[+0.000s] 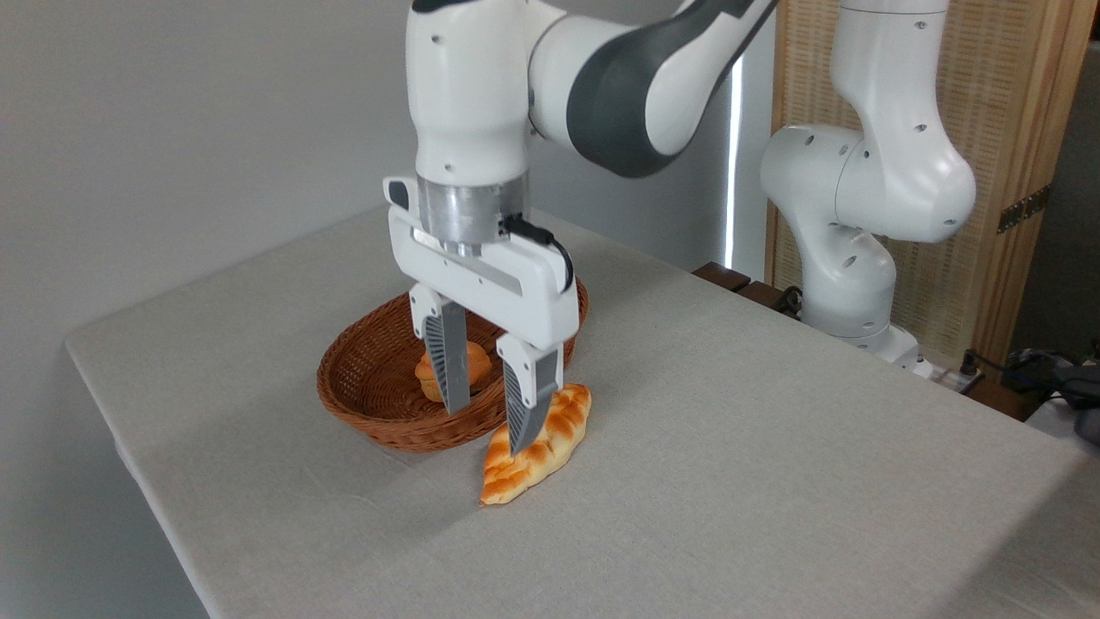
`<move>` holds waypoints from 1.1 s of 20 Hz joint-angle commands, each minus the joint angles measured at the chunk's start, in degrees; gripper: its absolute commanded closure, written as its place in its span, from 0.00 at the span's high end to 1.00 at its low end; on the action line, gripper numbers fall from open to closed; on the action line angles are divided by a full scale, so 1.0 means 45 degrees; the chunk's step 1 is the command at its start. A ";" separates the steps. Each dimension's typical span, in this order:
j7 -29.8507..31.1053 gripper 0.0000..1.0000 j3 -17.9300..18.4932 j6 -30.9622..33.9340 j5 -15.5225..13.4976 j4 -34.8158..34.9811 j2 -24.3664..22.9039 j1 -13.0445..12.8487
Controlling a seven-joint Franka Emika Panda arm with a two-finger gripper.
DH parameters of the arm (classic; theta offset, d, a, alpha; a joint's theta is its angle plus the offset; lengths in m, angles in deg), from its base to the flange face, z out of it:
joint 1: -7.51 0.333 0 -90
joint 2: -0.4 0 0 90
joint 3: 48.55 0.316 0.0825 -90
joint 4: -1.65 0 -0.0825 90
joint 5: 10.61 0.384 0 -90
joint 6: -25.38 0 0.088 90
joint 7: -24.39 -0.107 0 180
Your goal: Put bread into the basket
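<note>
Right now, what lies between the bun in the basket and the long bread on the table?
The basket's near rim, and in the camera view the tool's left finger crosses in front of the bun. The bread lies outside.

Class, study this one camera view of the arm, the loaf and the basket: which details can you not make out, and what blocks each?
- Bun in the basket: mostly behind the left finger.
- Bread: middle covered by the right finger; contact unclear.
- Gripper: open.
- Arm: top cut off by frame edge.
</note>
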 commanded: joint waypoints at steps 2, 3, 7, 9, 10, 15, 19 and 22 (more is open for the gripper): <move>-0.0058 1.00 0.0082 -0.0568 0.0061 0.0300 0.0089 0.0511; 0.0039 1.00 0.0082 -0.0802 0.0003 0.0359 0.0186 0.0589; 0.0741 1.00 0.0063 -0.0882 -0.0056 0.0535 0.0402 0.0570; 0.1113 1.00 0.0044 -0.0882 -0.0114 0.0536 0.0577 0.0551; 0.1231 1.00 0.0043 -0.0882 -0.0270 0.0536 0.0694 0.0473; 0.1232 1.00 0.0043 -0.0902 -0.1675 0.0516 0.0754 0.0453; 0.1212 1.00 -0.0074 -0.0902 -0.1892 0.0536 0.0793 0.0414; 0.1135 1.00 -0.0074 -0.0902 -0.1892 0.0613 0.0871 0.0394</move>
